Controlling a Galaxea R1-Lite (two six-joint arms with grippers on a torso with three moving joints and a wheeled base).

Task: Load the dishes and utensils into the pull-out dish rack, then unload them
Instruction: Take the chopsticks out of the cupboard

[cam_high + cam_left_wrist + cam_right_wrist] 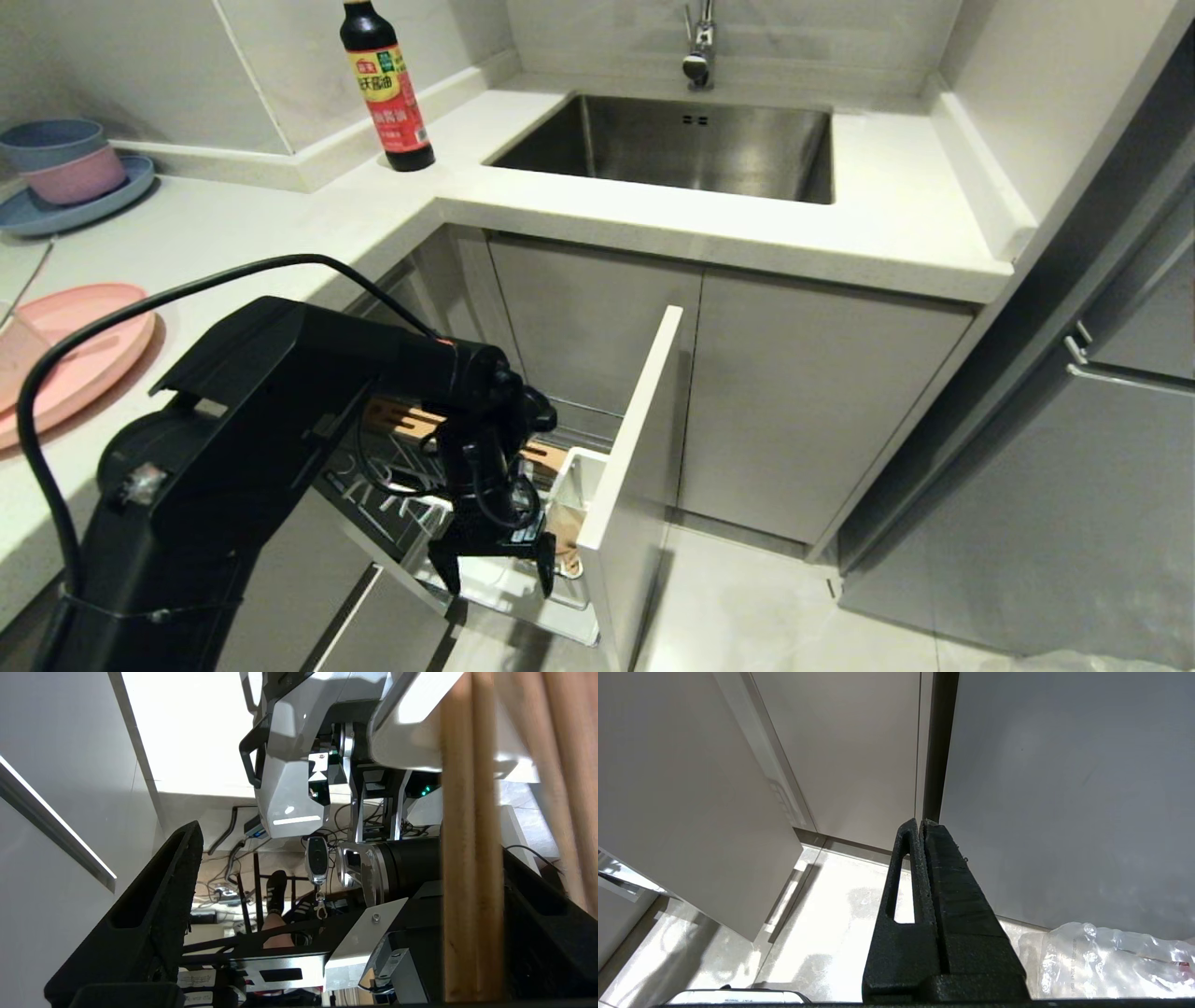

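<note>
Hovering: left hand (492, 567), fingers spread, empty, beside the chopsticks (472, 858) in the white utensil cup (571, 485) | step: likely unloading chopsticks | next: straddle, close, lift clear.

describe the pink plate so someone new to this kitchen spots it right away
Start at the sink, then follow the counter round the corner to the robot's far left. The pink plate lies flat near the counter's front edge, partly cut off by the head view's left side. Its neighbour further back is a blue plate carrying stacked bowls; the pink one is larger.
</note>
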